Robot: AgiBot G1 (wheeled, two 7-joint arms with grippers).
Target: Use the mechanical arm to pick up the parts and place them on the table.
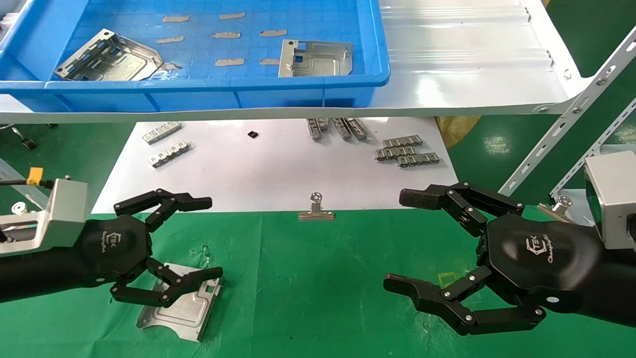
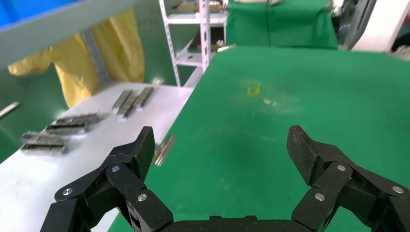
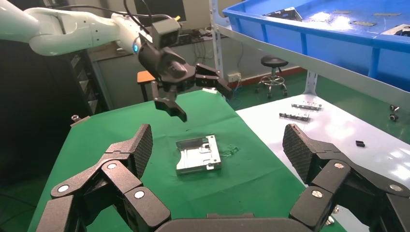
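One grey stamped part (image 1: 181,306) lies flat on the green cloth table (image 1: 308,278) at the front left. It also shows in the right wrist view (image 3: 198,154). My left gripper (image 1: 211,237) is open and empty. It hangs above the part without touching it, as the right wrist view (image 3: 203,102) shows. In its own view the left gripper (image 2: 222,145) has only green cloth between its fingers. My right gripper (image 1: 397,241) is open and empty over the cloth at the front right (image 3: 218,142). Two more parts (image 1: 112,57) (image 1: 315,58) lie in the blue bin (image 1: 198,94).
The blue bin stands on a glossy white shelf (image 1: 472,64) overhanging the back. Below it a white board (image 1: 278,169) carries small slotted strips (image 1: 407,151) (image 1: 166,146). A binder clip (image 1: 316,209) stands at the board's front edge. Slotted shelf struts (image 1: 561,129) run at the right.
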